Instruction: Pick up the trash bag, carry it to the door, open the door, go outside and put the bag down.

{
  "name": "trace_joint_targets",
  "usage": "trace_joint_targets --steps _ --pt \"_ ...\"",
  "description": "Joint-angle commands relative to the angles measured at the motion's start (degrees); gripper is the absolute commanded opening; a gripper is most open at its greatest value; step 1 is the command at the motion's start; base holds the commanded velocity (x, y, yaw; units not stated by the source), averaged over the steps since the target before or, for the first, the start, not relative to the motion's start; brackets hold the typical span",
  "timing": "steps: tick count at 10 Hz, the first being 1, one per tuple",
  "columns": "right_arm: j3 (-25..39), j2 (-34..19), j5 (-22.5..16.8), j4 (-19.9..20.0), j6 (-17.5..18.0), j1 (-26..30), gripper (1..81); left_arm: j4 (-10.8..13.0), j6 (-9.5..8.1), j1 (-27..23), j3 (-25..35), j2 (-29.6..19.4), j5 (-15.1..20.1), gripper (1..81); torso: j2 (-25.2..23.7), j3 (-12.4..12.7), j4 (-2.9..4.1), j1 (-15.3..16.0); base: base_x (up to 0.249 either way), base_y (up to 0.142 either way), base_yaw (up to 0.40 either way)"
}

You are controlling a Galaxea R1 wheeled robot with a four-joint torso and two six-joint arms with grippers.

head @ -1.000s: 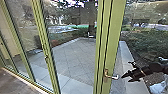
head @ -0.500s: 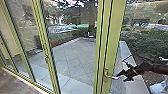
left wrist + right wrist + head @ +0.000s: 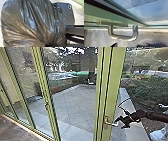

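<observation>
In the head view, the right gripper (image 3: 118,121) is at the lower right of the frame, by the free end of the metal handle (image 3: 110,124) on the green door (image 3: 115,84). Its dark arm (image 3: 155,116) reaches in from the right edge, and a thin dark curved line rises above the gripper. I cannot tell whether this gripper is spread or closed, nor whether it touches the handle. In the right wrist view the handle shows large around the middle, a shiny bent bar beside a flat metal plate (image 3: 114,23), with stained floor (image 3: 99,37) below it in the frame. The trash bag (image 3: 28,25) takes up the left and centre of the left wrist view, dark, glossy and full. Its folds draw together at the bottom centre, where the left gripper (image 3: 49,45) is clamped on it. Through the glass in the head view, grey paving (image 3: 75,102) spreads over the middle of the frame, with a tree trunk (image 3: 91,72) at the upper centre and a hedge (image 3: 147,88) at the right. A whitish thing (image 3: 158,135) sits in the lower right corner, too blurred to name. Brown floor (image 3: 15,130) shows at the lower left.
</observation>
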Motion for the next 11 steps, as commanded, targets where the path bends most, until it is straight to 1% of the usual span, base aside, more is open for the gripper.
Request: trace_joint_targets --steps 1,4,6,8,11 --pt "-3.2 2.2 0.3 0.3 4.0 8.0 81.1 -0.7 0.0 -2.7 0.1 -0.3 4.2 1.0 0.0 0.0 0.02 0.0 0.0 0.0 0.0" --pt "-8.3 4.7 0.6 0.3 5.6 5.7 81.1 -0.9 0.0 -2.5 0.1 -0.5 4.2 1.0 0.0 0.0 0.02 0.0 0.0 0.0 0.0" --pt "-10.8 6.4 0.6 0.0 8.1 4.6 81.1 -0.9 -0.09 -2.3 0.1 -0.6 4.1 1.0 0.0 0.0 0.02 0.0 0.0 0.0 0.0" --pt "-13.5 8.8 -0.1 -0.5 9.6 3.5 81.1 -0.9 0.0 -2.3 0.1 -0.4 4.1 1.0 0.0 0.0 0.02 0.0 0.0 0.0 0.0" --pt "-17.2 12.0 -2.7 -0.5 11.7 1.0 81.1 -0.9 -0.09 -2.3 0.1 -0.3 4.1 1.0 0.0 0.0 0.02 0.0 0.0 0.0 0.0"
